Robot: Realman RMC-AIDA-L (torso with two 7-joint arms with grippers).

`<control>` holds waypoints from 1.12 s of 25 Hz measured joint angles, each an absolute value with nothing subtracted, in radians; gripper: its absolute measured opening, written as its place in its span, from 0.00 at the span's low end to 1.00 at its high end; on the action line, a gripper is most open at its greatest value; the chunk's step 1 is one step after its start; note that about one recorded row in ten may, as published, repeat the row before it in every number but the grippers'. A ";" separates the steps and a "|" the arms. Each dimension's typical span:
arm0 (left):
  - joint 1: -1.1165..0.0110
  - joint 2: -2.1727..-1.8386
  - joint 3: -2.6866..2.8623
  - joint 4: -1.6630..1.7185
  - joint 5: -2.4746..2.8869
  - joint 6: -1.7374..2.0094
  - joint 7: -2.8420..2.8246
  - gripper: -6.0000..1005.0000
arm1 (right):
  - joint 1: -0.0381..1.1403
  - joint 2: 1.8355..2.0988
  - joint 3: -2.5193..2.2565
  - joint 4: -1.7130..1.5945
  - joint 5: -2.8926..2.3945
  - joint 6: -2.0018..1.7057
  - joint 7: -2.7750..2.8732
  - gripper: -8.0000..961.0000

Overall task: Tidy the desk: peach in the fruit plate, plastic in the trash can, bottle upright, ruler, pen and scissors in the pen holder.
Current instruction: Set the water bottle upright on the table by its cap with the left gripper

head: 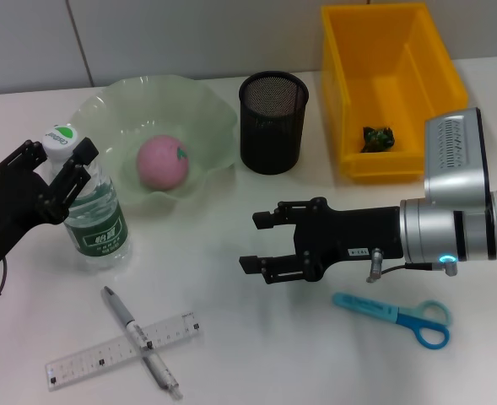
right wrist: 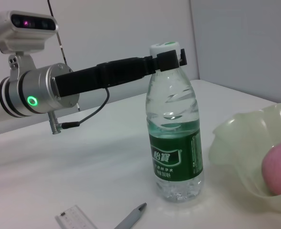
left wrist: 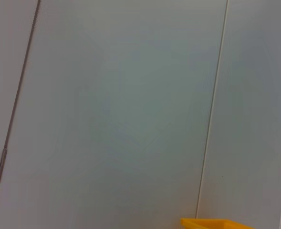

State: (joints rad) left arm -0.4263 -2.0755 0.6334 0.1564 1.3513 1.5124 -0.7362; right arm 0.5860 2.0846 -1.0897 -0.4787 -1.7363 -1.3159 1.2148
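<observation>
Head view: nearest the robot, on the white surface (head: 231, 354), a clear ruler (head: 121, 349) lies flat with a grey pen (head: 141, 340) crossed over it, the two touching where they cross. To the right, blue scissors (head: 395, 316) lie flat and closed, just beside the right arm's wrist but not touching it. Above them the right tool (head: 260, 243) hangs over bare surface between the pen and the scissors, its two fingers spread wide with nothing between them. Further left, the bottle (head: 96, 213) stands upright on the surface with its white cap on; the left tool (head: 61, 166) sits at the neck just under the cap, fingers closed around it. The right wrist view confirms the bottle standing on its base, partly filled, with the left tool (right wrist: 170, 59) clamped at the cap. Behind the bottle, the pale green fruit plate (head: 204, 114) holds the pink peach (head: 162, 162) in its middle. Right of the plate, the black mesh pen holder (head: 273, 121) stands upright. Furthest back right, the yellow bin (head: 391, 84) holds a small dark crumpled piece of plastic (head: 378, 138) on its floor.
</observation>
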 joint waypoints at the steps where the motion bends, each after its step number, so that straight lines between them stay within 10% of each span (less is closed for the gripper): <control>1: -0.426 -2.075 0.633 0.156 1.351 1.512 -0.736 0.48 | 0.586 2.085 -1.090 -0.479 -1.736 -1.315 1.215 0.77; 28: -0.434 -2.075 0.634 0.143 1.351 1.495 -0.718 0.50 | 0.592 2.086 -1.091 -0.477 -1.736 -1.315 1.195 0.77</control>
State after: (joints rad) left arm -0.4345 -2.0755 0.6335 0.1426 1.3514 1.4953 -0.7178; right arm 0.5922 2.0862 -1.0906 -0.4769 -1.7364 -1.3145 1.1945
